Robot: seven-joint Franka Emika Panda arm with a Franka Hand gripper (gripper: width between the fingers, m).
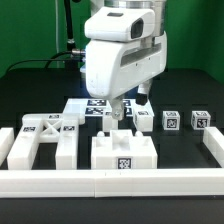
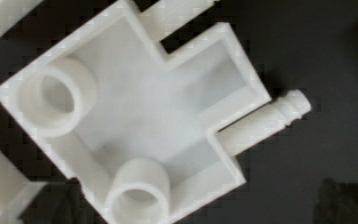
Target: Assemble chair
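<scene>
My gripper hangs low over the middle of the table, just behind a blocky white chair part that carries a tag on its front. In the wrist view that white part fills the frame: a flat panel with two round sockets and a peg sticking out of one side. My gripper is above it, with blurred dark fingers at the two lower corners, set wide apart with nothing between them. An X-braced chair frame lies at the exterior view's left. Small tagged square legs stand at the right.
A long low white border rail runs along the front and up both sides. The marker board lies behind the gripper. One end of the rail lies at the far right. The table surface is black.
</scene>
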